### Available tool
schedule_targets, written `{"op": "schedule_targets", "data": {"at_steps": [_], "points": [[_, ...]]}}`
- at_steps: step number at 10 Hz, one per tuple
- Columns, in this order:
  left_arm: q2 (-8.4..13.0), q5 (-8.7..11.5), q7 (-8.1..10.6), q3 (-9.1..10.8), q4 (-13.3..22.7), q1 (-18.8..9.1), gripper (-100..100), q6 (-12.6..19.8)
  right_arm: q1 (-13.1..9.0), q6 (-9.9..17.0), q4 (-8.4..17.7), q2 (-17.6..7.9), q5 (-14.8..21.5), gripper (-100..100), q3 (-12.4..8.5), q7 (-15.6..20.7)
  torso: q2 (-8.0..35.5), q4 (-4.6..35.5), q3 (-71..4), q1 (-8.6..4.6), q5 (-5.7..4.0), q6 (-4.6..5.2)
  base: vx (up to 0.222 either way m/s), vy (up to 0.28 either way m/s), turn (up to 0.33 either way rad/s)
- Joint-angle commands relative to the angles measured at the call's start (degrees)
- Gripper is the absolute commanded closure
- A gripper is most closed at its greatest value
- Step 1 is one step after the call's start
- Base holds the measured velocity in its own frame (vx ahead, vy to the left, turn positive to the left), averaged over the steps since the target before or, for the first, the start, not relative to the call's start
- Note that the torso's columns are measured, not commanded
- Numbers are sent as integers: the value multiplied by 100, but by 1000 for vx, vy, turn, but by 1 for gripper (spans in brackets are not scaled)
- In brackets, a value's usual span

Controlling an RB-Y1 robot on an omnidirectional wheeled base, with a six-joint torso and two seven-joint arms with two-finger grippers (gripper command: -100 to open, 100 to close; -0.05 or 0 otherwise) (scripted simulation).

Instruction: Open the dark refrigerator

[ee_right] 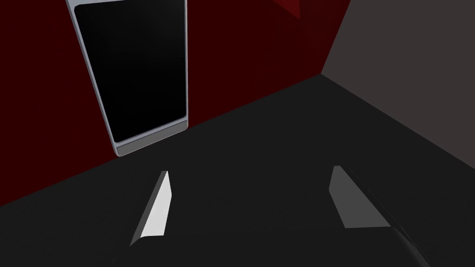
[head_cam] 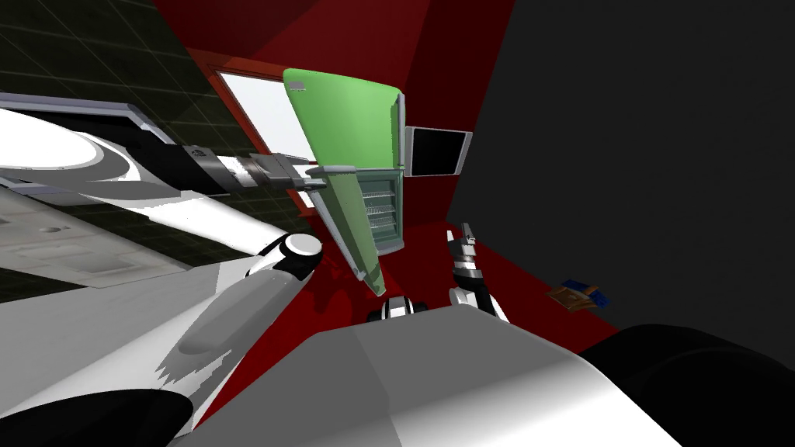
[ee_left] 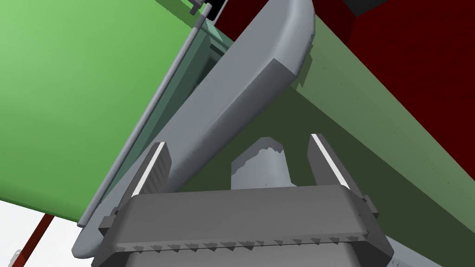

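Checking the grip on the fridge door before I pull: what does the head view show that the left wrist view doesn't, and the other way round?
Head view adds: the green door stands open, with wire shelves visible behind it. The right claw hangs low to one side, and a black panel sits next to the shelves. Left wrist view adds: the left claw is open, with the handle post between its fingers. Both: the door and its grey handle.
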Motion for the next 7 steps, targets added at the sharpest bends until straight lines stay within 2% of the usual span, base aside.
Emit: {"op": "schedule_targets", "data": {"at_steps": [1,2,7], "points": [[73,-19,101,-51,38,-99,-100,27,0,0,0,0,0,0,0,0,8,4,4,15,6,-6,0,0,0],[78,-18,119,-58,46,-108,0,38,0,0,0,0,0,0,0,0,11,1,8,20,12,-8,0,0,0],[75,-13,120,-60,41,-115,0,41,0,0,0,0,0,0,0,0,12,-3,13,8,9,-6,0,0,0]]}}
